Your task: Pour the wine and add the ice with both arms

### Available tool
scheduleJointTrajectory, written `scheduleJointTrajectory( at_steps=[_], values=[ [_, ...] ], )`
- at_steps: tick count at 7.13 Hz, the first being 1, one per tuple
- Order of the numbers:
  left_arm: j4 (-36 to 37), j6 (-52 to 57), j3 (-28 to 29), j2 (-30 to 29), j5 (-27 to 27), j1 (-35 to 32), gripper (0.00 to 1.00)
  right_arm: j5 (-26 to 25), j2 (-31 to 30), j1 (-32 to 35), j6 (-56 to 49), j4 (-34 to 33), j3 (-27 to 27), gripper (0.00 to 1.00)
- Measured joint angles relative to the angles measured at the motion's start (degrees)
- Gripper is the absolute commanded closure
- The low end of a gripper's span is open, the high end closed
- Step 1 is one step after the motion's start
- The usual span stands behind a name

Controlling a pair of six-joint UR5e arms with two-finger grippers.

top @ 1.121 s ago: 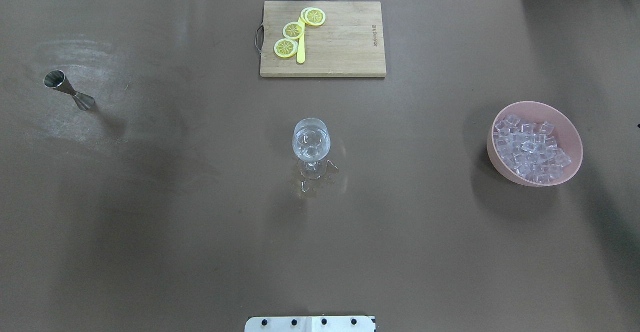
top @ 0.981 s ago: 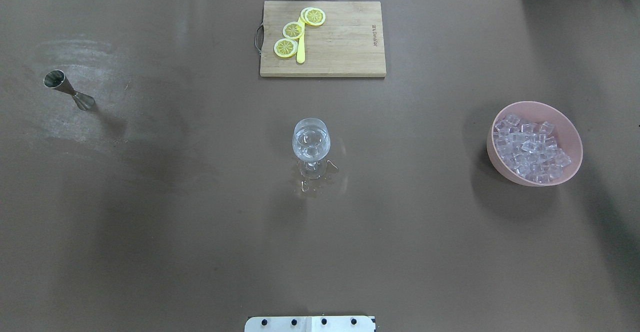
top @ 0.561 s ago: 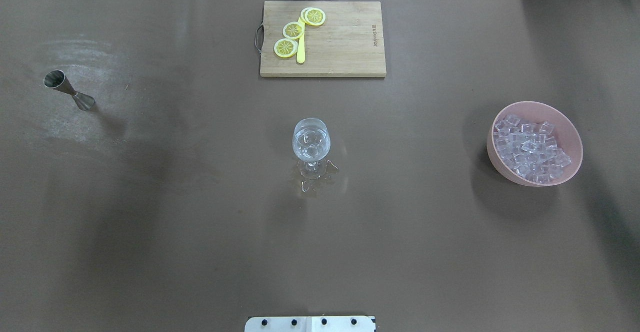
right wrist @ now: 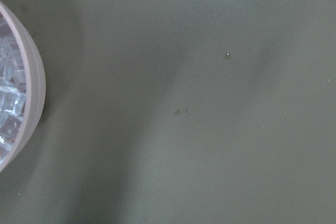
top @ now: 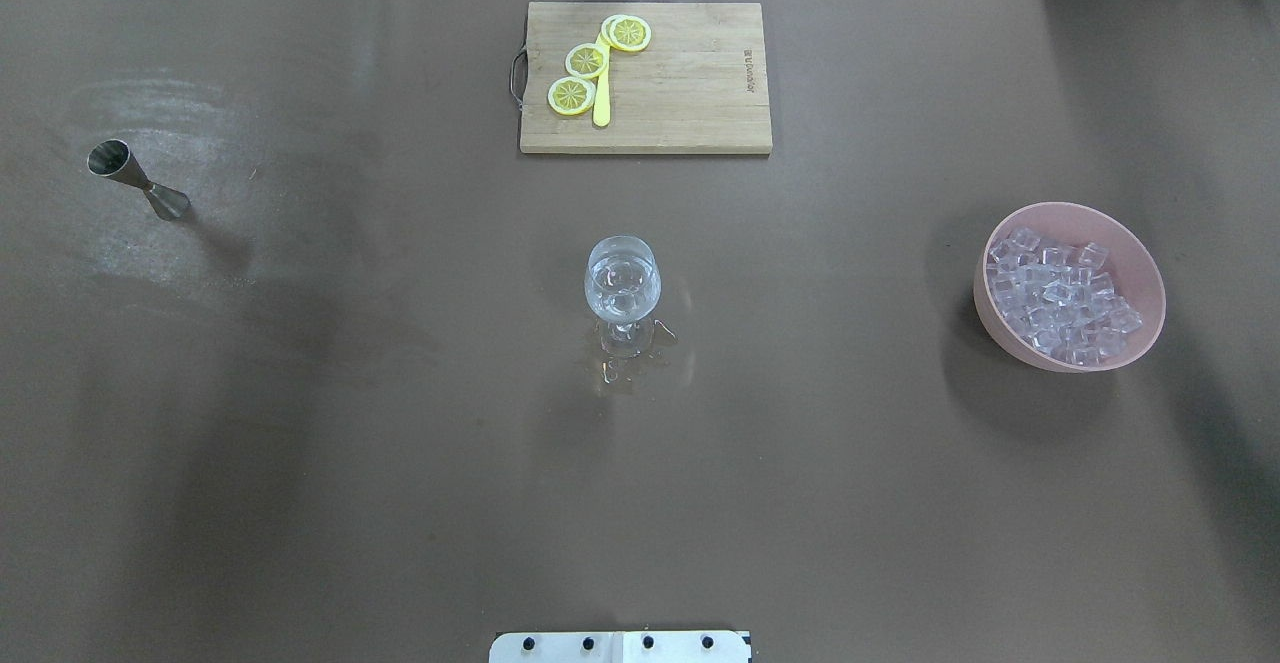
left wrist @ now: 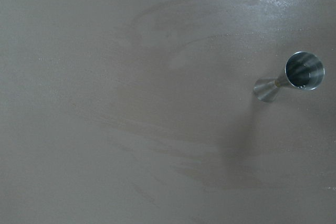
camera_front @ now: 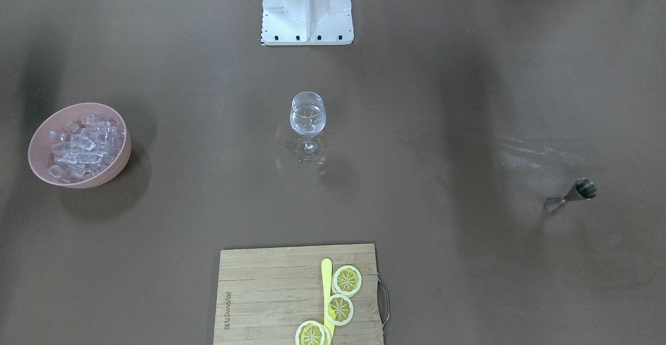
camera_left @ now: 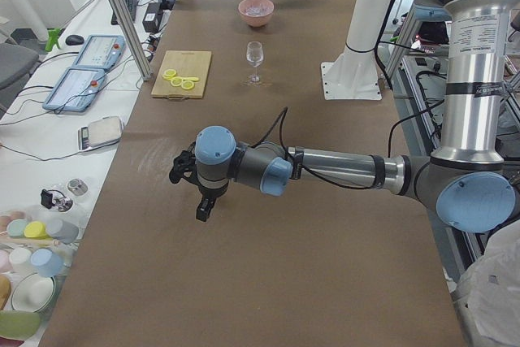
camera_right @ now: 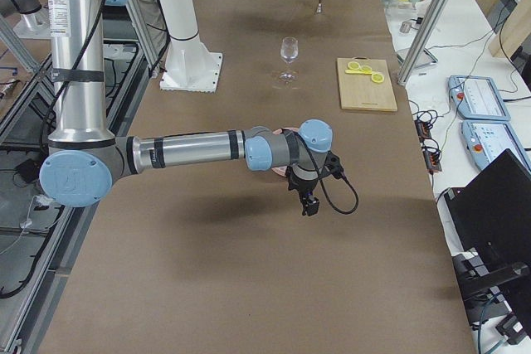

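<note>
With both arms parked at the table's ends, the left gripper [camera_left: 203,207] and right gripper [camera_right: 309,201] in states I cannot tell, the sensible finish is staying clear of one wine glass [top: 622,288], one pink bowl [top: 1135,243] of heaped ice [top: 1060,295], one jigger [top: 138,181].

You have just one small change to note in the overhead view. The dark tip that poked in at the right edge, level with the bowl [top: 1150,273], has slipped out of frame. The soft shadow on the table [top: 800,503] beside that edge has drawn back a little with it. The right gripper [camera_right: 309,203] now shows only from the side.
</note>
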Motion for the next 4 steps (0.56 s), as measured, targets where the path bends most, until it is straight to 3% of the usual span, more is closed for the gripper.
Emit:
scheduleJointTrajectory(
  at_steps=[4],
  values=[
    [-15.6, -8.2, 1.3, 5.3, 0.0, 0.0, 0.01, 0.3, 0.5, -0.2, 0.1, 0.0, 0.7, 0.0]
  ],
)
